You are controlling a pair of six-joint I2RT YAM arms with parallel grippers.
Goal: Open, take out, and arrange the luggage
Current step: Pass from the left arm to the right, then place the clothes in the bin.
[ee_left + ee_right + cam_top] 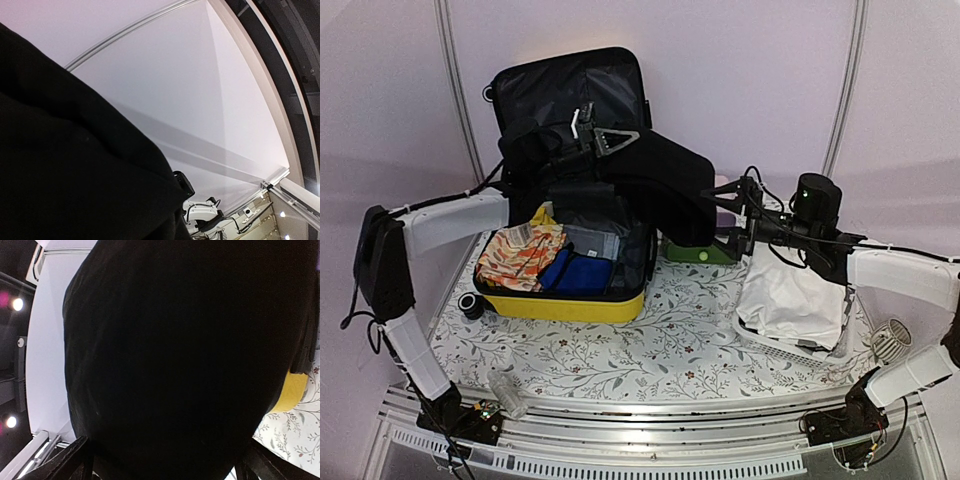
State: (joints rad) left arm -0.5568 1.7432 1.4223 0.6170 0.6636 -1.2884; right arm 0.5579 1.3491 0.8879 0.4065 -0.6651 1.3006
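The suitcase (565, 305) lies open at the left-centre of the table, its yellow shell flat and its black-lined lid (570, 85) standing upright behind. Above it the left gripper (605, 138) is closed on a black garment (670, 195), holding it up so the cloth drapes down to the right, past the suitcase's right wall. The right gripper (728, 205) stands at that hanging edge with its jaws spread wide. Its wrist view shows a finger on either side of the dark bulk, with nothing pinched yet.

This looks like a hand-over of the garment. To do it well, the right gripper should close on one clean edge rather than a bunched fold. The left should let go only once that grip is sure. The cloth then needs lifting high enough that its hem clears the suitcase wall.

A small black round thing (472, 305) sits just beside the suitcase's left front corner, and a clear container (507, 392) lies near the table's front edge. Inside the shell an orange patterned cloth (520, 255) and a blue cloth (578, 272) wait to come out. A green box (698, 254) stands partly hidden behind the garment's lower edge, where the swinging hem could catch it. Further right a white basket (790, 352) holds a white cloth (790, 295), and the right arm reaches across it
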